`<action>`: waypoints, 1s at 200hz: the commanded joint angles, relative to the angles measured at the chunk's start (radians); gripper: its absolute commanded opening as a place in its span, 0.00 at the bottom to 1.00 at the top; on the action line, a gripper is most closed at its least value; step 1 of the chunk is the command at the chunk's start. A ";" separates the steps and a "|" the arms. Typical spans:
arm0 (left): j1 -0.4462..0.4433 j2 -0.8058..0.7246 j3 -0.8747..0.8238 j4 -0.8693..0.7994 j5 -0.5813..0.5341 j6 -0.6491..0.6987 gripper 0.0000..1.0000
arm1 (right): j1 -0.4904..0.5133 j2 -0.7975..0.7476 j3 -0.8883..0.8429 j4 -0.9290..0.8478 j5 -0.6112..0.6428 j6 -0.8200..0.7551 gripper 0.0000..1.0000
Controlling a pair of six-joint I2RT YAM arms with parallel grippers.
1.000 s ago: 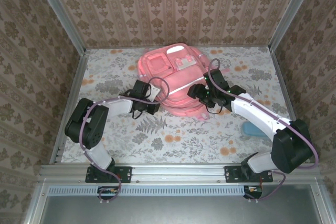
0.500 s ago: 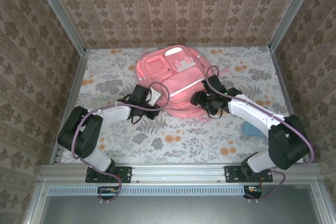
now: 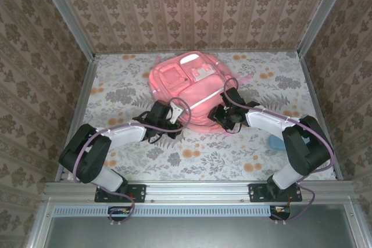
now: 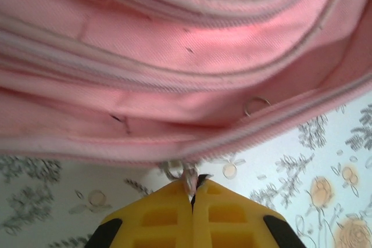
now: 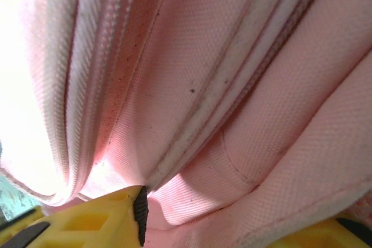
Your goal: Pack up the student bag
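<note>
Now my left gripper (image 4: pixel 192 194) pinches a small metal zip pull (image 4: pixel 187 173) at the near edge of the large salmon-pink fabric backpack (image 3: pixel 185 82), which stretches away mid-table. My right gripper (image 3: pixel 225 117) straddles its fabric, grip unclear.

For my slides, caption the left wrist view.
Left gripper shut on a zipper pull of the pink student bag, floral table below.
</note>
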 commanded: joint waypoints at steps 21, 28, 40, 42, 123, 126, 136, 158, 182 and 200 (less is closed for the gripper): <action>-0.101 -0.049 0.006 0.069 0.063 -0.071 0.00 | 0.017 0.047 0.012 0.124 -0.059 0.055 0.43; -0.114 -0.042 0.013 0.082 0.065 -0.081 0.00 | 0.017 0.053 0.014 0.131 -0.065 0.062 0.42; -0.138 -0.024 0.031 0.102 0.070 -0.093 0.00 | 0.019 0.054 0.011 0.141 -0.064 0.070 0.42; -0.142 -0.019 0.035 0.102 0.070 -0.096 0.00 | 0.019 0.053 0.009 0.141 -0.064 0.070 0.42; -0.069 -0.070 0.087 -0.025 0.072 -0.158 0.37 | 0.010 -0.101 -0.005 -0.071 0.100 -0.062 0.54; -0.060 -0.080 0.085 -0.032 0.071 -0.163 0.40 | 0.010 -0.107 -0.004 -0.081 0.106 -0.071 0.55; -0.026 -0.112 0.074 -0.057 0.072 -0.179 0.46 | 0.012 -0.126 0.002 -0.118 0.132 -0.099 0.57; 0.064 -0.166 0.043 -0.068 0.078 -0.246 0.58 | 0.026 -0.165 0.019 -0.190 0.194 -0.142 0.61; 0.168 -0.169 0.027 -0.080 0.032 -0.389 0.60 | 0.055 -0.182 0.036 -0.230 0.228 -0.158 0.63; 0.253 -0.130 0.022 -0.086 0.032 -0.508 0.60 | 0.082 -0.182 0.046 -0.235 0.236 -0.152 0.63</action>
